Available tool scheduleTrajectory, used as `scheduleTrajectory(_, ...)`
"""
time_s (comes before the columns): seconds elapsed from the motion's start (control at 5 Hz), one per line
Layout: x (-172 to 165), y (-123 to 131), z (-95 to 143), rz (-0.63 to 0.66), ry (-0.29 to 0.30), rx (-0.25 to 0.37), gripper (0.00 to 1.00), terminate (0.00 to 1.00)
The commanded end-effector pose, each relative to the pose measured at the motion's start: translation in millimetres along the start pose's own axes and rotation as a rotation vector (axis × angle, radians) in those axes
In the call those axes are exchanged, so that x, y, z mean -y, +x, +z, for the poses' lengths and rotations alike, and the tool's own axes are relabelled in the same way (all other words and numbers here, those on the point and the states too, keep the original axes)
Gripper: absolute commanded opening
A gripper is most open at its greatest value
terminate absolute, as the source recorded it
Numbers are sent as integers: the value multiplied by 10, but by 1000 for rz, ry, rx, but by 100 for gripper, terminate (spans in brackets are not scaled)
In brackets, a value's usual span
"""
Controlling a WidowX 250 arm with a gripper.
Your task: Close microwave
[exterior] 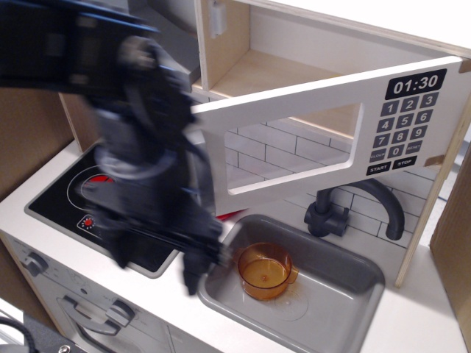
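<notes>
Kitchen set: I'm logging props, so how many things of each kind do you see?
White-doored wooden toy microwave: 1
Black curved faucet: 1
Grey plastic sink: 1
Orange translucent pot: 1
Black stovetop: 1
Total: 5

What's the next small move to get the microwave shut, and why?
Probably press forward on the microwave door near its handle side, swinging it toward the open cavity. The door stands wide open, hinged at the right, and the blurred tool sits in front of its free left edge, hiding the handle. Whether it touches the door can't be told.
</notes>
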State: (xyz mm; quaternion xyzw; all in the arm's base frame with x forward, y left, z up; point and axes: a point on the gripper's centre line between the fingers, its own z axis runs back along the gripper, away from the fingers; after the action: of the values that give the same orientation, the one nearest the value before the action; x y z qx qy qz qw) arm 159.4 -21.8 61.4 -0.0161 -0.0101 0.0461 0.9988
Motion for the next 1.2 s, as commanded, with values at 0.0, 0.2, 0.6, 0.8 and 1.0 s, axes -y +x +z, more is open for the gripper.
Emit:
scheduleTrajectory(0.0, 515, 347, 14, 33, -160, -7, 100, 0)
scheduleTrajectory(0.2, 551, 576, -50, 72, -195, 72, 100, 0)
scheduleTrajectory(0.6, 428, 1043, -151, 167, -163, 176, 100, 0)
scheduleTrajectory(0.8, 324, 1201, -118, 172, -132, 228, 100, 0)
scheduleTrajectory(1.0, 215, 1346, -60, 141, -91, 315, 100, 0)
